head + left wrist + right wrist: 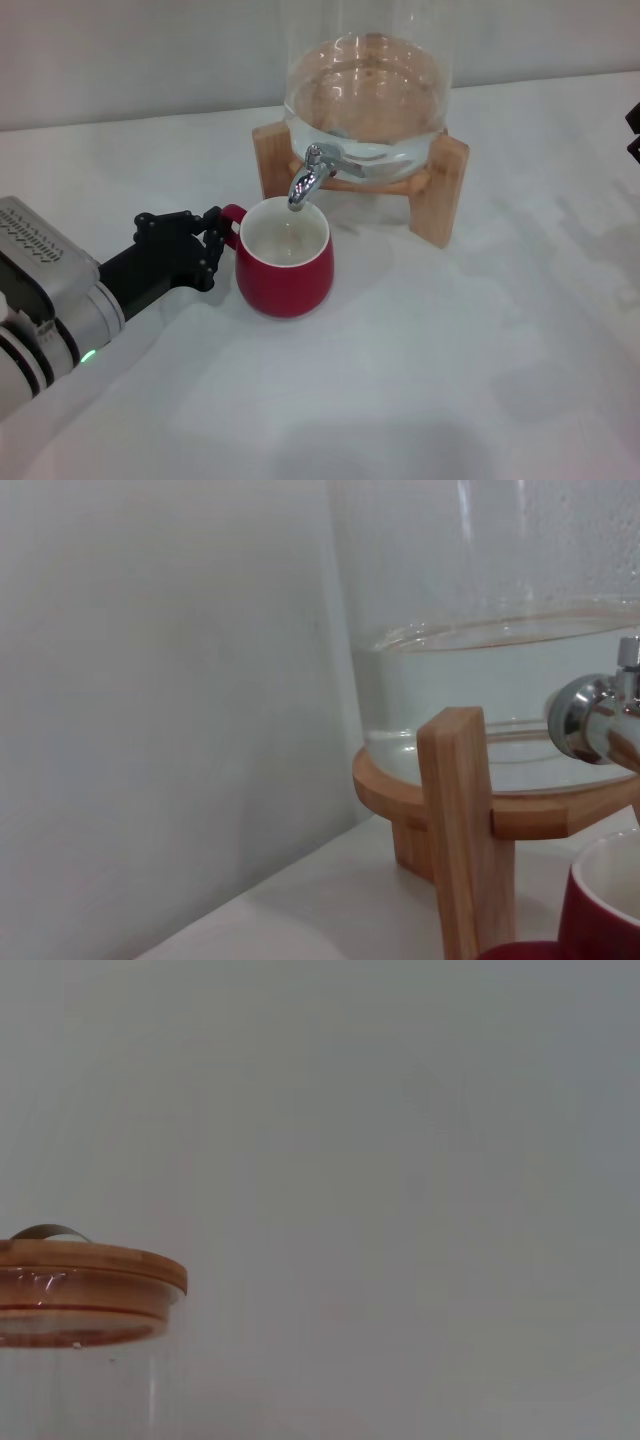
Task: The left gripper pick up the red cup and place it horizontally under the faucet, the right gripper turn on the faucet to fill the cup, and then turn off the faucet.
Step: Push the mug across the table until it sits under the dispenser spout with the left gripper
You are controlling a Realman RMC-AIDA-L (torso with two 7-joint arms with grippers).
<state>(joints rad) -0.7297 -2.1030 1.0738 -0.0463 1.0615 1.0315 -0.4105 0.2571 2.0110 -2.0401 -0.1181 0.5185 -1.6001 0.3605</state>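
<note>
Red cup [287,262] on the white table [450,380], standing upright, mouth up, right under the faucet [305,180]. Shiny spout tip just over the cup's rim, at about 12 o'clock of the cup's mouth. Looks nearly empty inside, cream-white, maybe a little water, hard to tell.

Left gripper [212,245] at 9 o'clock of the cup, black fingers pinched around the small red loop handle, holding it. Cup placed, so that part looks done.

Next job, by the look of it: turning the lever on top of the faucet. Lever at 12 o'clock from the cup, above the spout, in front of the glass jar [365,90] on its wooden stand [440,190].

Right gripper [634,130] only a dark bit at the far 3 o'clock edge of the head view, well apart from the faucet. Cannot tell whether open or closed. Long reach toward 9 o'clock needed to get to the lever. Left gripper much nearer, but busy with the cup.
</note>
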